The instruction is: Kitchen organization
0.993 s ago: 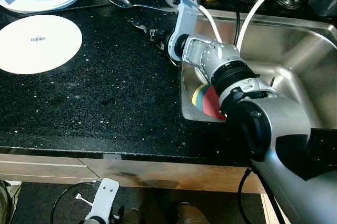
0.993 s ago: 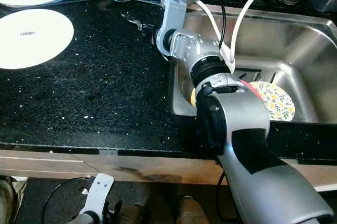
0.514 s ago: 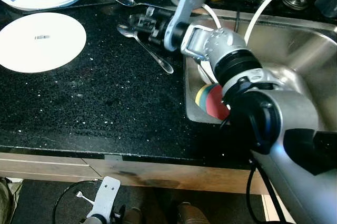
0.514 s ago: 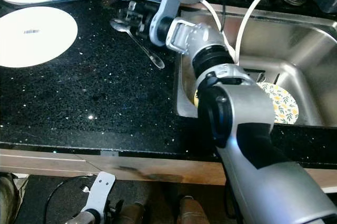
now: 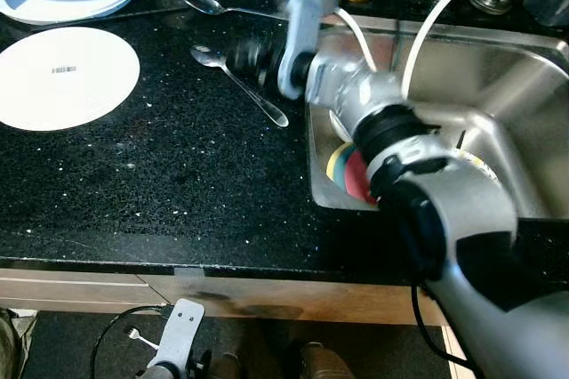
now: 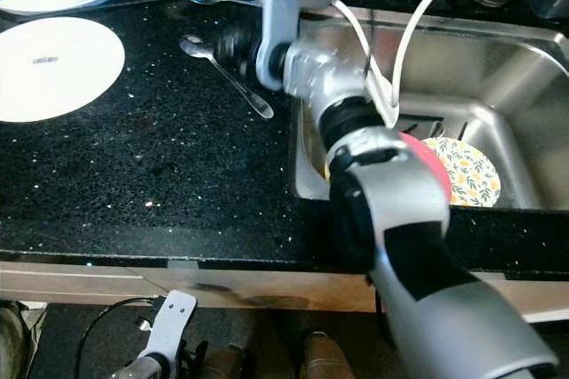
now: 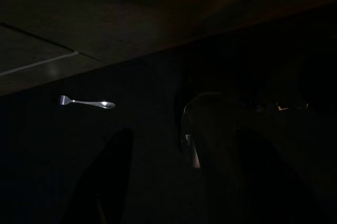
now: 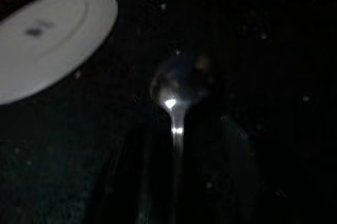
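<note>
Right arm (image 5: 427, 210): silver shell, black ribbed joint rings, black elbow panel, blue tag at wrist. Left arm (image 5: 176, 334): silver bracket, black cable.

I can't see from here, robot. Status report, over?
Right gripper over the spoon on the black counter, blurred. Left gripper hangs idle below. Second spoon and white plate close by.

barcode sticker on white plate (image 5: 67, 76) — digits unreadable
</note>
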Robot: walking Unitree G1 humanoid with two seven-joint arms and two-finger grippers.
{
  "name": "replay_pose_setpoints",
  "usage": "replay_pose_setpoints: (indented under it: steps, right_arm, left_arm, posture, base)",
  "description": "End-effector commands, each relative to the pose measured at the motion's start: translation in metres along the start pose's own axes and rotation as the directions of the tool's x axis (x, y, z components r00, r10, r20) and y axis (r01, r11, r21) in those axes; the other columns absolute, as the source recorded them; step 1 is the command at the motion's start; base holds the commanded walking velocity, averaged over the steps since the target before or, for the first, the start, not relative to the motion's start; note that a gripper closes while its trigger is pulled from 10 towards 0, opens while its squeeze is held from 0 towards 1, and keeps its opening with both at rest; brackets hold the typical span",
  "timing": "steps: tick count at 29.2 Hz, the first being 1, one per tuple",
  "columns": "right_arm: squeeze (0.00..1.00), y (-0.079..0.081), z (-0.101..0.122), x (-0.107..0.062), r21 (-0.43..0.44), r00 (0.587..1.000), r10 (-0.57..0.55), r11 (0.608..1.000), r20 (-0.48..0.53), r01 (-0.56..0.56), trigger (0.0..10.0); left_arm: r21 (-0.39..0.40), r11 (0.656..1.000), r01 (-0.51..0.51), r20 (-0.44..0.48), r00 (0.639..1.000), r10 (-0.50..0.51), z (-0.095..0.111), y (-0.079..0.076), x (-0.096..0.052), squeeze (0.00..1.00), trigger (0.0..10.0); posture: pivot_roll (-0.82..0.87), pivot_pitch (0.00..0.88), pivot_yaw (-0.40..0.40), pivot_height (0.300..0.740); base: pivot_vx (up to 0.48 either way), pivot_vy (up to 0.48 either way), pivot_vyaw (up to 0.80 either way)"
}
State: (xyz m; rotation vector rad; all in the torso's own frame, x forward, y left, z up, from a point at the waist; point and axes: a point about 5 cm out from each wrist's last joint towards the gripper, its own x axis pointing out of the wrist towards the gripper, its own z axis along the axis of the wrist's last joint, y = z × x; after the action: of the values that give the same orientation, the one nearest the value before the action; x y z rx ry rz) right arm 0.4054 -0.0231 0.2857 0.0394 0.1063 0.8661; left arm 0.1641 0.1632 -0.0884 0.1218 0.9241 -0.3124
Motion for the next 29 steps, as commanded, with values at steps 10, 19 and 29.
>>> replay_pose_setpoints:
  steps: [10,19,29]
  right_arm:
    - [1.0,0.005,-0.016,0.004,-0.087,0.995,0.004,0.996,-0.104,-0.013,10.0]
    - [0.0,0.026,-0.018,0.02,-0.097,0.986,-0.051,0.995,-0.159,0.035,10.0]
    - [0.0,0.039,-0.033,0.028,-0.021,0.972,-0.09,0.996,-0.217,0.087,0.0]
  left_arm:
    - [-0.026,0.999,0.033,-0.176,0.984,-0.037,-0.04,-0.012,-0.007,0.0,10.0]
    - [-0.021,0.999,0.031,-0.181,0.983,-0.034,-0.04,-0.011,-0.007,0.0,10.0]
    - [-0.03,0.999,0.034,-0.18,0.983,-0.039,-0.042,-0.017,-0.007,0.0,10.0]
  posture:
    - [0.12,0.163,-0.074,0.74]
    - [0.12,0.142,-0.079,0.74]
    - [0.13,0.148,-0.102,0.74]
  base:
    - [0.0,0.0,0.0]
    - [0.0,0.0,0.0]
    - [0.0,0.0,0.0]
